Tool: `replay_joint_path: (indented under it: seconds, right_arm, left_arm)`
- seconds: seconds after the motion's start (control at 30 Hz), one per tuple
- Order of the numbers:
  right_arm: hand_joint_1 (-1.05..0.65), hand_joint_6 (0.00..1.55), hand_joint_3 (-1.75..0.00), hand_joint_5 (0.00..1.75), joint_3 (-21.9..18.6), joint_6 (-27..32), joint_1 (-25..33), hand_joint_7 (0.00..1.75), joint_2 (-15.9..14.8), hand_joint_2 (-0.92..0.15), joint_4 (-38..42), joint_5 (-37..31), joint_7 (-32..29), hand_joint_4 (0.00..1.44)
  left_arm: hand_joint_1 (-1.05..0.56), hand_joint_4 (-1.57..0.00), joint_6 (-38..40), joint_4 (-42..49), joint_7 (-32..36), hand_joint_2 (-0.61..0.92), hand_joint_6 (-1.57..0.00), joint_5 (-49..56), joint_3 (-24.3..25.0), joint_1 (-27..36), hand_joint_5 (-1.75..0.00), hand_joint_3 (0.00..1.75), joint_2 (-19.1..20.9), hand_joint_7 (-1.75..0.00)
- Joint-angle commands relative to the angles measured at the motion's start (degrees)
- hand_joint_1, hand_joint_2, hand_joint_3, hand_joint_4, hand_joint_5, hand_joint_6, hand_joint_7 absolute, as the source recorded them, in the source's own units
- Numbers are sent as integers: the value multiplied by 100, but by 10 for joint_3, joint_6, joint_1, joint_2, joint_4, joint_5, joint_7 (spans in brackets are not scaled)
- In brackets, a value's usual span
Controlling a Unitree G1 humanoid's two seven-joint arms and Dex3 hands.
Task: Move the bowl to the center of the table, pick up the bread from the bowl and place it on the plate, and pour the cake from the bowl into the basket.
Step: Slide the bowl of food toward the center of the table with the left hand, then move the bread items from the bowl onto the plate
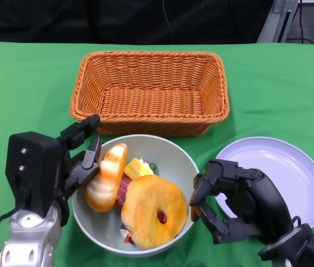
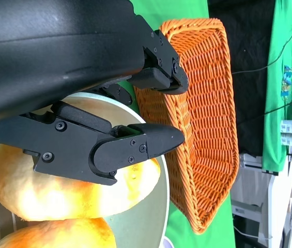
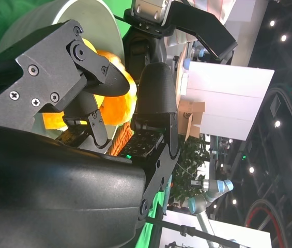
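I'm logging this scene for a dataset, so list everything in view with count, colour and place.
Table: one, green cloth cover, under everything.
Basket: one, orange wicker, far centre, nothing visible inside.
Bowl: one, pale grey-green, near centre, in front of the basket.
Bread roll: one, golden with pale top, at the bowl's left side.
Ring-shaped bread: one, golden orange, front of the bowl.
Cake: pieces partly hidden, yellow, white and red, under the breads.
Plate: one, pale lavender, right of the bowl, bare.
Left hand: black, fingers open beside the bread roll.
Right hand: black, fingers curled beside the bowl's right rim.
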Motion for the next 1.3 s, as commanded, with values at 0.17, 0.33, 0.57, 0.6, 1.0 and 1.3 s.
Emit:
replay_joint_path:
  seconds: [0.17, 0.33, 0.57, 0.6, 1.0, 1.3]
  right_arm:
    - [-4, 80, -114, 159, -2, -5, 2, 124, -2, -48, -7, 5, -2, 84]
    - [-4, 79, -114, 159, -3, -8, 1, 124, -2, -48, -4, 7, 1, 83]
    - [-5, 80, -113, 158, -3, -3, 2, 123, -2, -47, -7, 9, 0, 83]
    - [-5, 80, -113, 158, -4, -4, 3, 123, -2, -47, -7, 9, 0, 83]
    - [-2, 79, -115, 154, -5, 11, 8, 119, -6, -46, -13, 15, 1, 81]
    - [-1, 80, -117, 149, -5, 23, 14, 116, -12, -45, -27, 11, -3, 81]
  left_arm:
    - [-53, -56, -7, -6, -27, 92, -44, -10, -8, 19, -2, 63, -2, 0]
    - [-52, -56, -13, -5, -28, 92, -43, -13, -5, 19, -1, 64, -2, 0]
    - [-53, -58, -91, 15, -17, 92, -48, 16, 4, 9, -2, 49, 22, -2]
    - [-54, -58, -105, 19, -20, 92, -49, 18, 6, 7, -2, 44, 27, -2]
    - [-57, -65, -184, 6, -94, 92, -61, -43, 46, -6, -4, 19, 69, -5]
    - [-36, -83, -259, 40, -118, 92, -80, -69, 86, -25, -10, 10, 80, -9]
